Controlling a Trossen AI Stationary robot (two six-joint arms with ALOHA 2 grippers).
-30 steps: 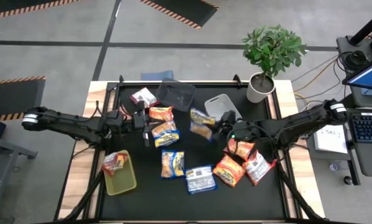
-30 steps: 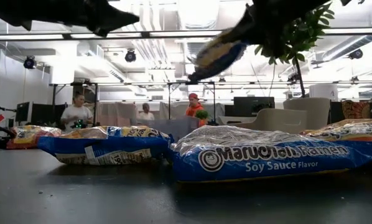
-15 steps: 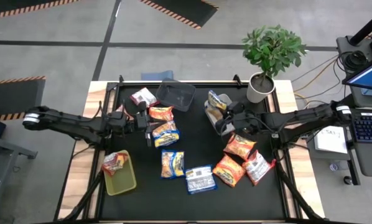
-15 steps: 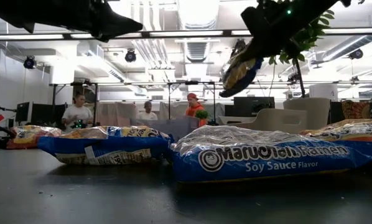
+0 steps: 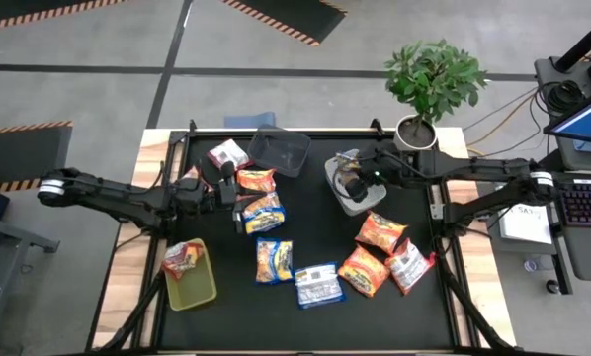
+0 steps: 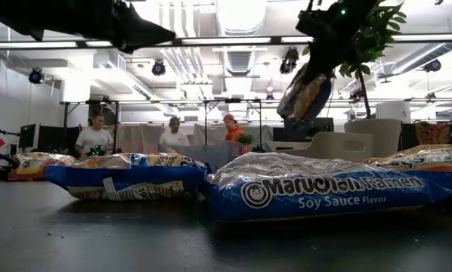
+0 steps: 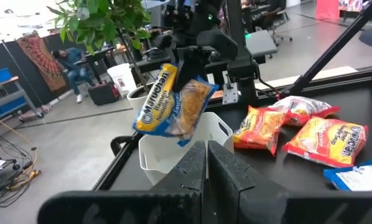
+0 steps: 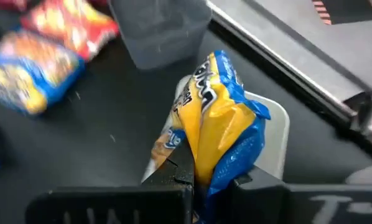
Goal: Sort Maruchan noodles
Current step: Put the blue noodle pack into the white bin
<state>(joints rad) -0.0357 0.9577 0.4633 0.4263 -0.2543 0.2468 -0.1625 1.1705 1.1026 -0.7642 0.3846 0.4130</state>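
Note:
My right gripper (image 5: 353,170) is shut on a blue-and-yellow noodle packet (image 8: 216,124) and hovers over the white bin (image 5: 358,194) at the table's far right. In the low view the packet (image 6: 305,94) hangs in the air. My left gripper (image 5: 234,196) is shut and hovers by the orange (image 5: 256,180) and blue-and-yellow (image 5: 264,213) packets left of centre, touching nothing. Other packets lie flat: blue-and-yellow (image 5: 274,259), blue soy-sauce (image 5: 318,284), two orange (image 5: 379,232) (image 5: 365,270), red-and-white (image 5: 409,265), pink-and-white (image 5: 226,153). My right gripper pinches the blue-and-yellow packet between its two fingers at one end (image 8: 201,163). In the left wrist view the fingers come from above and the packet (image 7: 173,102) hangs tilted below them, lifted clear above the white bin (image 7: 164,152).
A dark grey bin (image 5: 279,150) stands at the far edge. A yellow-green bin (image 5: 195,287) at the near left holds a red packet (image 5: 184,259). A potted plant (image 5: 429,89) stands at the far right corner. People show in the room beyond (image 6: 94,140).
My right gripper has carried the blue-and-yellow packet from the table's middle toward the far edge and over the white bin. The packet has swung from hanging slanted to hanging nearly upright below the fingers. The left arm has kept still.

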